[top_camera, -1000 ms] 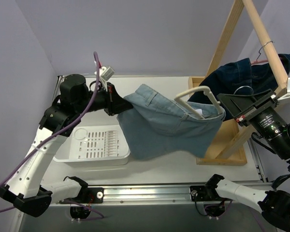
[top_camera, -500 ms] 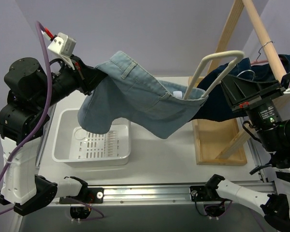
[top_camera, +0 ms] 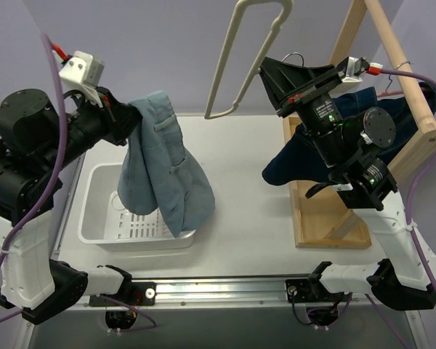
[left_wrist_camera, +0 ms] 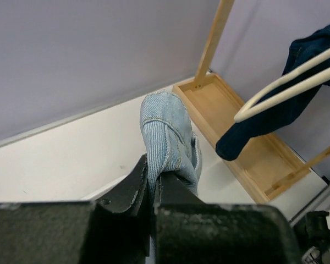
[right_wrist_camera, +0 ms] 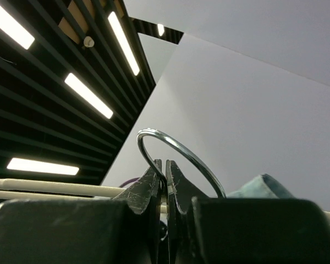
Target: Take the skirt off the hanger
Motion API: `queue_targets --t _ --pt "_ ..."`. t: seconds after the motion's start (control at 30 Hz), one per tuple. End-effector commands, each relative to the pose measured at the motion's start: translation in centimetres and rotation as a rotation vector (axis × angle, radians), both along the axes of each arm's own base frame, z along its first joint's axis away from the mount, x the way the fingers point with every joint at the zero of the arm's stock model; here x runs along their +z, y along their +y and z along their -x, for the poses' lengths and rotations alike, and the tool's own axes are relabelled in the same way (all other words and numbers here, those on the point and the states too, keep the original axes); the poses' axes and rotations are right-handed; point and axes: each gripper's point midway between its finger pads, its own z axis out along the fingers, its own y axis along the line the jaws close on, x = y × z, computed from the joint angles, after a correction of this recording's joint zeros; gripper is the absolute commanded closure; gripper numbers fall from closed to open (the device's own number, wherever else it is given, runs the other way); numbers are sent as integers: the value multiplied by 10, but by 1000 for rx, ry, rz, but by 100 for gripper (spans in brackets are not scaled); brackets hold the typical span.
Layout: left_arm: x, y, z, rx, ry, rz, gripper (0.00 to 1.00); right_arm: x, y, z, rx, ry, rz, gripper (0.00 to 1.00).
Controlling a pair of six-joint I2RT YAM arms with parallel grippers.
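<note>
- My top camera sat above and behind the arms, looking down on the whole table [top_camera: 247, 218] from well back.
- My left wrist camera looked along its own left gripper [left_wrist_camera: 152, 176], very near the skirt [left_wrist_camera: 168, 135], angled down toward the wooden rack [left_wrist_camera: 236, 118].
- My right wrist camera pointed up past the right gripper [right_wrist_camera: 165, 175] at the ceiling lights [right_wrist_camera: 88, 94], close on the hanger [right_wrist_camera: 55, 184].
- The top and left wrist views shared the skirt, wooden rack and hanger.

White slotted tray [top_camera: 98, 211] on the table [top_camera: 247, 211], dark blue garment [top_camera: 294, 166] on a wooden rack [top_camera: 333, 218] at right
</note>
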Motion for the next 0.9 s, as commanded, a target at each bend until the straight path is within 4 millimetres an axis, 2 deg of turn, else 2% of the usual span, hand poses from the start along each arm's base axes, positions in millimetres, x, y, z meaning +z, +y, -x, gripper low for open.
queue_targets --t 0.0,0.13,0.23,0.4,0.57,0.7,0.8,0.83,0.87 --pt "56 29 14 104 -189 48 98 37 -17 44 59 -159 -28 100" --pt "81 48 25 171 -270 64 98 25 -23 48 19 -144 52 100" --pt "86 60 28 222 -290 65 98 23 -32 50 -26 -145 101 100" --pt "73 64 26 248 -253 38 98 25 -40 57 -55 -161 157 100" --pt "68 80 24 327 -248 1 98 16 -44 58 -73 -144 216 100" --pt "51 85 17 360 -205 -59 98 11 -46 60 -77 -136 239 100" --pt "27 80 5 364 -135 -87 98 6 -45 60 -73 -130 261 100" --pt "9 75 -5 360 -84 -112 98 2 -44 60 -69 -122 270 100" --pt "0 73 -7 354 -60 -121 98 1 -44 60 -69 -118 273 100"
